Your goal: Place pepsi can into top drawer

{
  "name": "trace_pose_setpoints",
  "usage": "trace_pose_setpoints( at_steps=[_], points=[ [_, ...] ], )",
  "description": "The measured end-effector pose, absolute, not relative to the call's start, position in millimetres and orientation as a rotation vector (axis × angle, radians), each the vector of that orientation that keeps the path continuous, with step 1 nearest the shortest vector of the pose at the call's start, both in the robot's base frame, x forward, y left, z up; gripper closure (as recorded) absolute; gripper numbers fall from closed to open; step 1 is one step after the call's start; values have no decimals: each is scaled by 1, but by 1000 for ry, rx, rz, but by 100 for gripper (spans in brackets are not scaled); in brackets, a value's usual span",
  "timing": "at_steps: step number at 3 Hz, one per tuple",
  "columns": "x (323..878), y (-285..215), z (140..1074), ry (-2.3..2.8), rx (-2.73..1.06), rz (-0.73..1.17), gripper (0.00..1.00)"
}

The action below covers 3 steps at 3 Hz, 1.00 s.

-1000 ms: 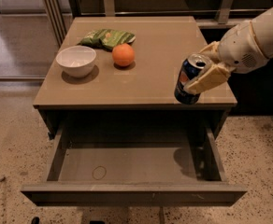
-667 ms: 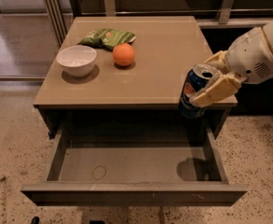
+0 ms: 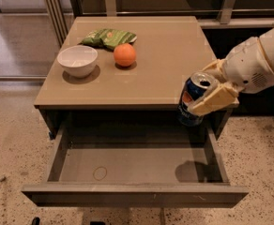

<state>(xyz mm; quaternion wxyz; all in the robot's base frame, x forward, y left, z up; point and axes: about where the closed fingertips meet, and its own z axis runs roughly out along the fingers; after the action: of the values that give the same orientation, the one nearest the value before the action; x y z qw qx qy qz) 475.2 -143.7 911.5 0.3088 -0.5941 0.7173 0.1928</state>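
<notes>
My gripper (image 3: 211, 92) comes in from the right and is shut on the pepsi can (image 3: 192, 100), a dark-blue can with a silver top. It holds the can upright in the air, past the table's front edge and above the right end of the open top drawer (image 3: 132, 163). The drawer is pulled far out and holds nothing. A faint ring mark (image 3: 100, 173) shows on its floor, and the can's shadow falls on the floor at the right.
On the tan table (image 3: 165, 60) stand a white bowl (image 3: 77, 60), an orange fruit (image 3: 125, 55) and a green snack bag (image 3: 109, 36), all at the back left. The floor is speckled. Dark cabinets stand to the right.
The gripper has carried the can forward and down, off the table's front right corner to a place over the drawer's right end. The can's shadow in the drawer has grown.
</notes>
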Motion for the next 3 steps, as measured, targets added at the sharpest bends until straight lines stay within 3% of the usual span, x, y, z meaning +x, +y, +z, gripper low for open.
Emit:
trace_pose_setpoints(
  at_steps=[2, 3],
  points=[
    [419, -108, 789, 1814, -1646, 571, 100],
    [419, -108, 786, 1811, -1654, 566, 100]
  ],
)
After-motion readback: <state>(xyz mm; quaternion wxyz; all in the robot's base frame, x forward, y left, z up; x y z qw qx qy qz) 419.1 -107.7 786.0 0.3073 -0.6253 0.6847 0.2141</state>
